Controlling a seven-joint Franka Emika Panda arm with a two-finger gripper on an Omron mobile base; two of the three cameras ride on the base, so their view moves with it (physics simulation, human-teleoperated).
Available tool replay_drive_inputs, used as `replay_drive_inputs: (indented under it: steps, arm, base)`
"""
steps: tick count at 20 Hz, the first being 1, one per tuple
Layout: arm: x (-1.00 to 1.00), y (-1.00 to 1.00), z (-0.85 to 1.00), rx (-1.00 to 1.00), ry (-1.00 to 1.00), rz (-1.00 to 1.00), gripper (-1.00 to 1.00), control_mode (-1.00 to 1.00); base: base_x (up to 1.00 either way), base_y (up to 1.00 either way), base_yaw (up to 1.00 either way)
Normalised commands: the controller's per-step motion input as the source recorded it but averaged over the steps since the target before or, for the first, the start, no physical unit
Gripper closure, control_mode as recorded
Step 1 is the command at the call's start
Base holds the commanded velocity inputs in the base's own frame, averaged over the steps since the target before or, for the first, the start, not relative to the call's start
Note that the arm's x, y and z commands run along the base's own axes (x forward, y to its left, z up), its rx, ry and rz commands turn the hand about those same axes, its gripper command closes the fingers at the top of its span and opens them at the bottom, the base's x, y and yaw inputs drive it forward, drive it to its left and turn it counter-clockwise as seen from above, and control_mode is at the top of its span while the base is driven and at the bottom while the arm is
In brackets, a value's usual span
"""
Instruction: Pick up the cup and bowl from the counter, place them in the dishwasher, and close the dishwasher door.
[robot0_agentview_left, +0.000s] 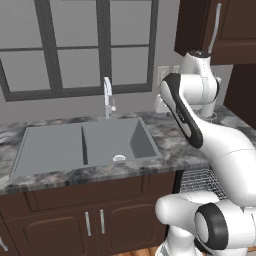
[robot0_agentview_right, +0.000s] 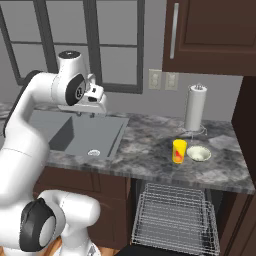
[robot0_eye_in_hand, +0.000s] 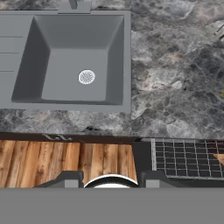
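The desk (robot0_agentview_right: 150, 145) is the biggest thing: grey, black and white stone that runs across the middle of both base views. A grey double sink (robot0_agentview_left: 85, 142) is set in it, at the middle left of the left base view, with a tall silver tap (robot0_agentview_left: 107, 97) behind it.

Under the desk, at the bottom right of the right base view, the dishwasher (robot0_agentview_right: 175, 220) stands open, and its silver wire rack (robot0_agentview_right: 175, 212) is pulled out with nothing in it.

The white robot arm (robot0_agentview_right: 30, 130) fills the left side of the right base view. Its hand (robot0_agentview_right: 92, 107) hangs high in front of the desk, at the upper left. I cannot tell how far open the hand is, and I see nothing in it.

A white paper towel roll (robot0_agentview_right: 195, 107) stands on the desk at the right. Just in front of it sit the yellow cup (robot0_agentview_right: 179, 151) and, right beside it, the pale bowl (robot0_agentview_right: 199, 154).

I can read no words anywhere.
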Motion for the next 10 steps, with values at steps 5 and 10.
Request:
replay_drive_inputs:
  steps: [5,10]
  arm:
    - [-0.03,0.0,-0.03,0.0,0.0,0.0,-1.0,-1.0]
    - [-0.02,0.0,-0.15,0.0,0.0,0.0,-1.0,-1.0]
  base:
    - [0.0,0.0,0.0]
    - [0.0,0.0,0.0]
